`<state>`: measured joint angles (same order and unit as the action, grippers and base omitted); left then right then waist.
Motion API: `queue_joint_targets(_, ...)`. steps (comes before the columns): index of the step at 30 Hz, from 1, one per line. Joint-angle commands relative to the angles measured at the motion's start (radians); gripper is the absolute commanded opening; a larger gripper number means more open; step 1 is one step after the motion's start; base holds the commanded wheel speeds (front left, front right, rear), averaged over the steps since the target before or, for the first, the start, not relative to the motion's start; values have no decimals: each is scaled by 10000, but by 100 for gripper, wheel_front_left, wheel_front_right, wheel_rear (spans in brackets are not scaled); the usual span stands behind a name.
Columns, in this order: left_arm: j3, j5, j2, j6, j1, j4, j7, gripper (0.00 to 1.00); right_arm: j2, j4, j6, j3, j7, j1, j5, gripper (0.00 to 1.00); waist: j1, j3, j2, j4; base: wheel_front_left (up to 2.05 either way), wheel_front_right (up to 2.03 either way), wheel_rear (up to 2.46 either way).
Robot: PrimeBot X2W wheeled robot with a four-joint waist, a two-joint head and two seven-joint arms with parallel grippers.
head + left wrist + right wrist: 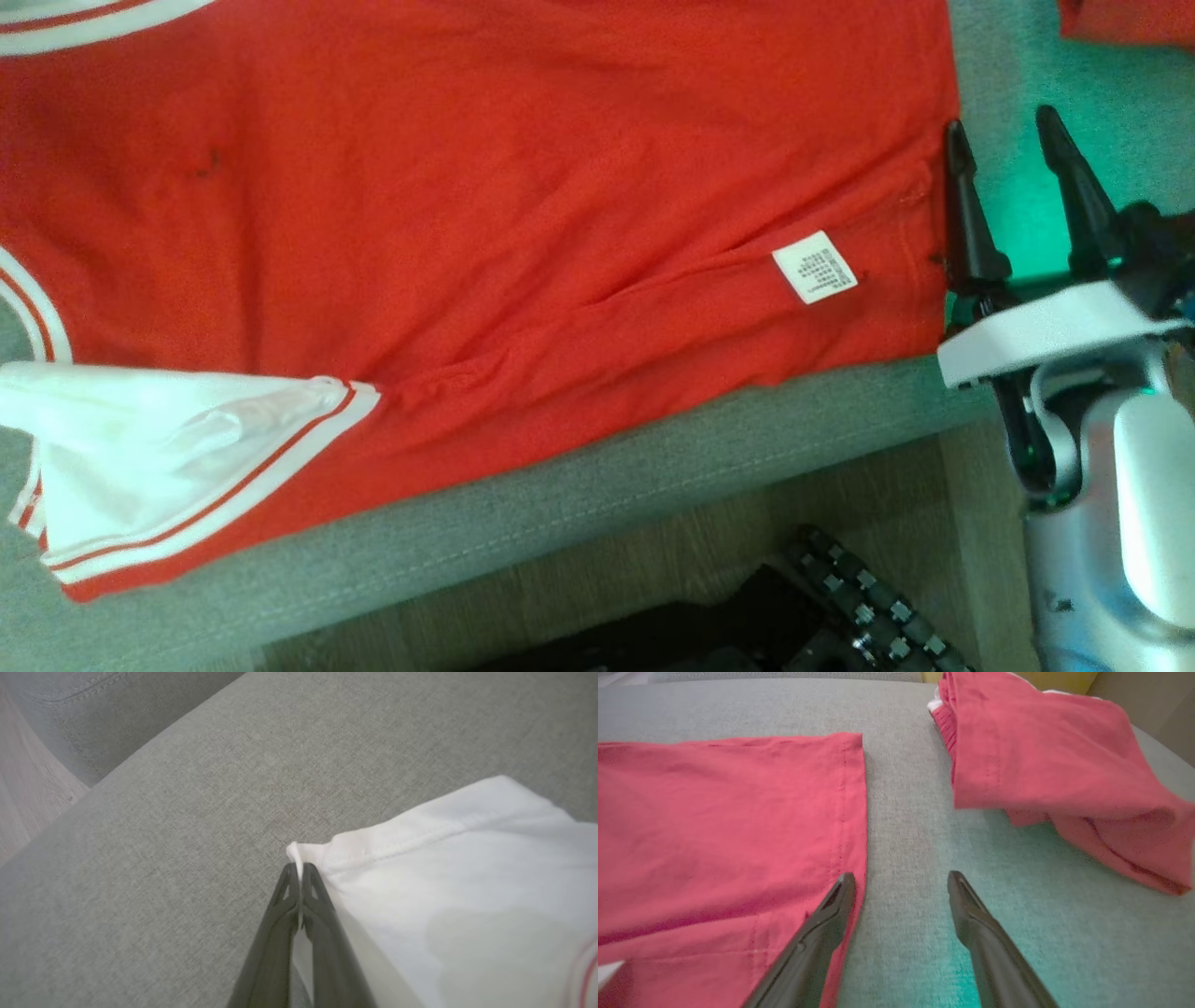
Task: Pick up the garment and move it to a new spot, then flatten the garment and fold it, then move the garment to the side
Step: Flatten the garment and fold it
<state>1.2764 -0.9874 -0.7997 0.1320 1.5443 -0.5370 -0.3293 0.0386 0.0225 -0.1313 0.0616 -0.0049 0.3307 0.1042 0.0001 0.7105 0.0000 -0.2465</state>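
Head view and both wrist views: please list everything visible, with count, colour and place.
garment: one, red with white trim, spread on the cushion.
care label: one, white, on the garment near its hem.
second garment: one, red, heaped right of the first.
cushion: one, grey, under both.
floor: one, pale wood, below the cushion.
left gripper: one, dark, jaws shut on the garment's white corner.
right gripper: one, dark, jaws open beside the hem.

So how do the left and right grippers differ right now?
The left gripper is shut, pinching the garment's white corner; the right gripper is open, holding nothing. The left is at the white end, the right at the red hem. Both sit over the grey cushion.
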Motion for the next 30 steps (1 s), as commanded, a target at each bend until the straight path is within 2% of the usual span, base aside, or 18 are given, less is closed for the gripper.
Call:
queue_joint_targets(1, -302, 78, -321, -14, 345, -92, 189, 0, 116, 329, 6, -266, 80, 151, 4, 100, -1, -94, 0, 34, 0, 0, 0)
queue_joint_targets(8, -139, -44, -84, -14, 227, -445, 1160, 0, 116, -10, 6, -430, 863, 1242, 390, 100, -1, -515, 0, 224, 0, 0, 0)
queue_joint_targets(16, -13, -206, 130, -14, 30, -504, 1877, 0, 116, -2163, 6, -352, 1935, 3404, 590, 100, -1, -934, 0, 649, 0, 0, 0)
queue_joint_targets(23, 25, -290, 225, -14, 19, -365, 2076, 0, 116, -4058, 6, -92, 2232, 4751, -5, 100, -1, -1063, 0, 980, 0, 0, 0)
queue_joint_targets(25, 30, -266, 232, -14, 5, -314, 2088, 0, 116, -4440, 6, -31, 2291, 4962, -112, 77, -1, -1065, 0, 1046, 0, 0, 0)
queue_joint_targets(26, 32, -249, 238, -14, -9, -297, 2095, 0, 116, -4597, 6, -41, 2330, 5043, -108, 59, -1, -1067, 0, 1076, 0, 0, 0)
queue_joint_targets(28, 34, -213, 259, -14, -68, -285, 2100, 0, 116, -4853, 6, -94, 2414, 5169, -45, 31, -1, -1074, 0, 1118, 0, 0, 0)
queue_joint_targets(29, 35, -198, 272, -14, -101, -286, 2100, 0, 116, -4926, 6, -136, 2398, 5225, -36, 7, -1, -1081, 0, 1133, 0, 0, 0)
queue_joint_targets(30, 35, -176, 285, -14, -135, -287, 2100, 0, 116, -4946, 6, -170, 2342, 5282, -93, 0, -1, -1095, 0, 1145, 0, 0, 0)
